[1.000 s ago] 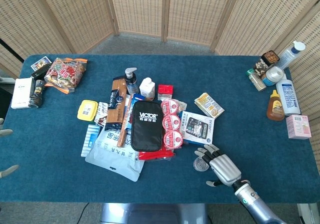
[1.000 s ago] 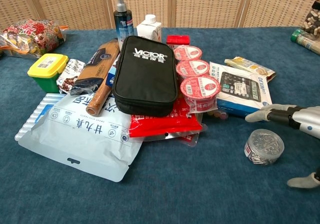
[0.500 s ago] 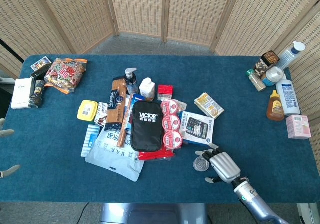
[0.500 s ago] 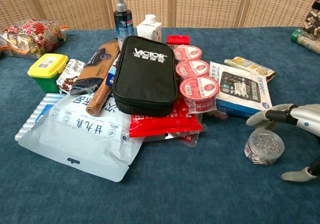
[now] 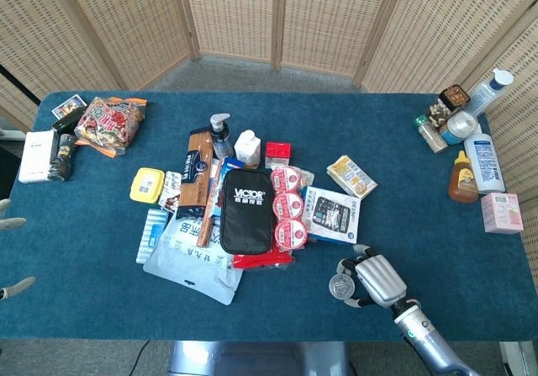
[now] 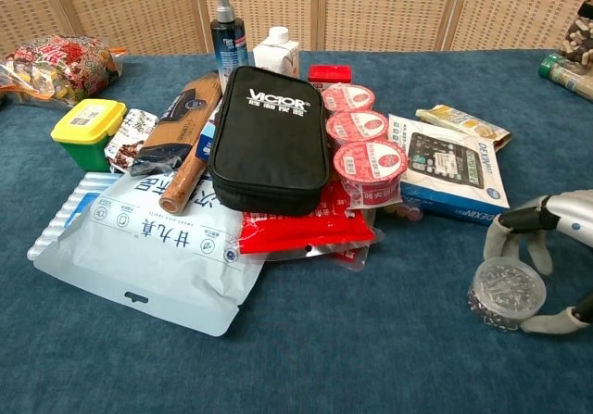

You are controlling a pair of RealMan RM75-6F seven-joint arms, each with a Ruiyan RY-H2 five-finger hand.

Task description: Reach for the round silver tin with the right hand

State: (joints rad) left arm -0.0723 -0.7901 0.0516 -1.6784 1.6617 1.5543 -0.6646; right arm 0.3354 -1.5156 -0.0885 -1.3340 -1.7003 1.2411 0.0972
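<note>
Right hand [image 6: 556,247] curls around the tin [image 6: 506,291], fingers [image 6: 519,232] and thumb touching its sides. Tin sits upright, lid up; round, no long axis.

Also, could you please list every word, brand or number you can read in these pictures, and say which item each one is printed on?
"VICTOR": white lettering on the black zipped pouch.
"DEXIN": printed along the front edge of the white and blue calculator box; the last letters are unclear.
Blue Chinese characters on the pale blue plastic bag: only partly legible, including "九真".
Red-lidded cups, brown spaghetti packet, right-side bottles: print too small.
Round silver tin at the right hand: no text visible.
</note>
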